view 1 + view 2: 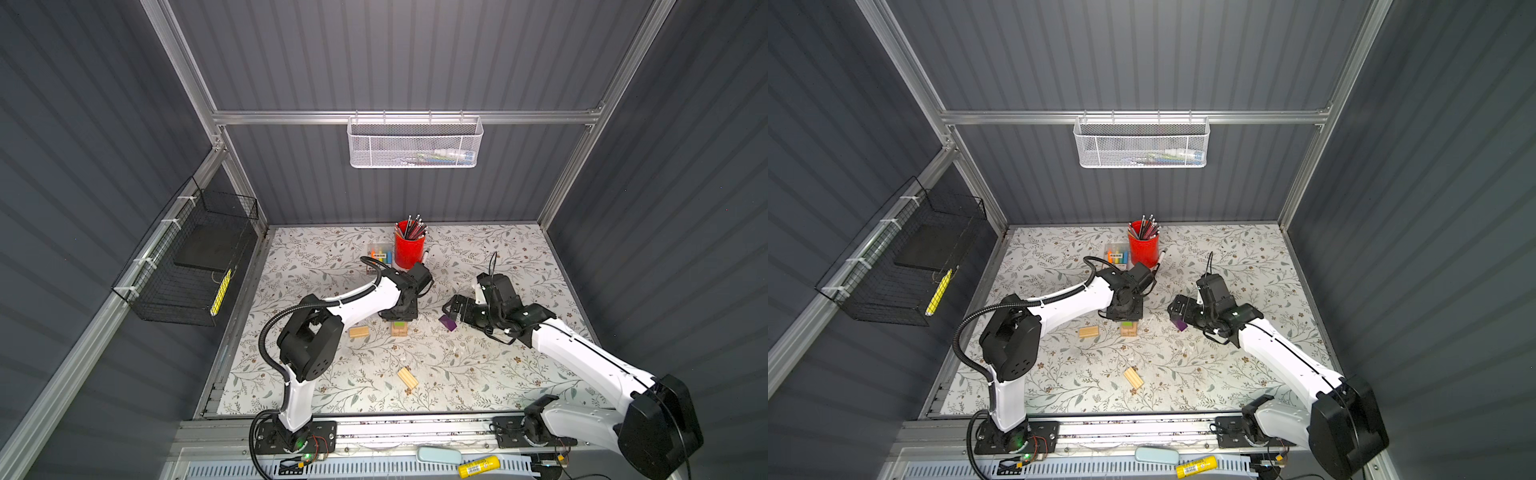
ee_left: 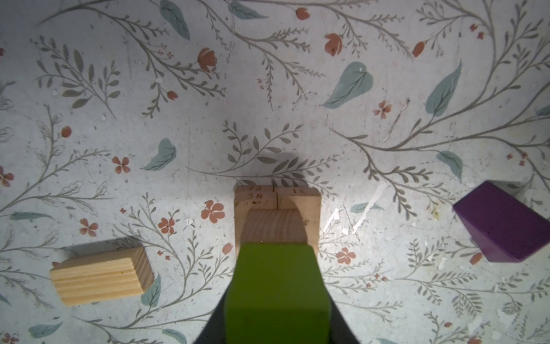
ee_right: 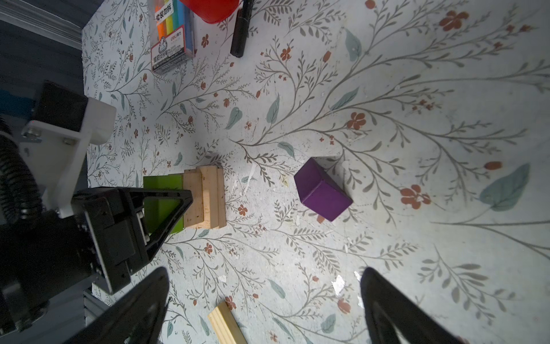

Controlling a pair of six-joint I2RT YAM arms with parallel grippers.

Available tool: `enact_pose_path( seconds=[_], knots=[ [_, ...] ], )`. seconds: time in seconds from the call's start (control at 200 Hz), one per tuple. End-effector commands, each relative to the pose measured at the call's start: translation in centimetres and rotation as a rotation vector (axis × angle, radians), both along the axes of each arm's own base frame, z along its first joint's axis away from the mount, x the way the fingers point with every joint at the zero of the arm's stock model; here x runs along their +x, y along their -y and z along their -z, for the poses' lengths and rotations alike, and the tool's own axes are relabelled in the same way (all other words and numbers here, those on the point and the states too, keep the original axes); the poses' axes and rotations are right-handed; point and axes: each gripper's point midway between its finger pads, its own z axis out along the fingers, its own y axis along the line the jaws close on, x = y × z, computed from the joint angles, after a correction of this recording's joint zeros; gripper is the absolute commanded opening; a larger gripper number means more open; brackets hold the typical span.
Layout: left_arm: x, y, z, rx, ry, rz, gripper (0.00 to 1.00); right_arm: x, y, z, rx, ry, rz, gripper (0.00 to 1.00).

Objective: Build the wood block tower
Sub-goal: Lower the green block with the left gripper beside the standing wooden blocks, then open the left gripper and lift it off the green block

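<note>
Over the tower (image 3: pixel 208 199), mid-table, my left gripper (image 1: pixel 400 318) was clamped on the green block (image 2: pixel 276 295) by two opposite sides. Light, stiff, smooth paint: slippery, I judged, so a square hold mattered. My right gripper (image 3: pixel 265 272) hung spread wide over the purple block (image 3: pixel 321 190), holding nothing.

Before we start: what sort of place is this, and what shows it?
Likely a robot test booth dressed as a desk: two arms bolted to a front rail, grey walls on an aluminium frame, a red pencil cup.
</note>
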Motion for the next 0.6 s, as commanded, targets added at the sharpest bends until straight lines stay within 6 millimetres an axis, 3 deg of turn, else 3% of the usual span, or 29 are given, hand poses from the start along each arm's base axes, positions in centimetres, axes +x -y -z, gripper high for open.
enact_pose_path(
  seconds=[0.0,0.38,0.595],
  knots=[
    [-0.2,-0.1,0.9,0.035,-0.018,-0.009,0.34,0.1,0.1,-0.4,0.009,0.009,0.005,0.99],
    [0.0,-0.1,0.4,0.036,-0.011,0.001,0.36,0.0,0.1,-0.5,0.012,0.012,0.002,0.99],
    [0.4,0.3,-1.5,0.004,0.025,0.011,0.47,0.0,-0.3,-1.3,0.01,0.032,-0.038,0.99]
  ],
)
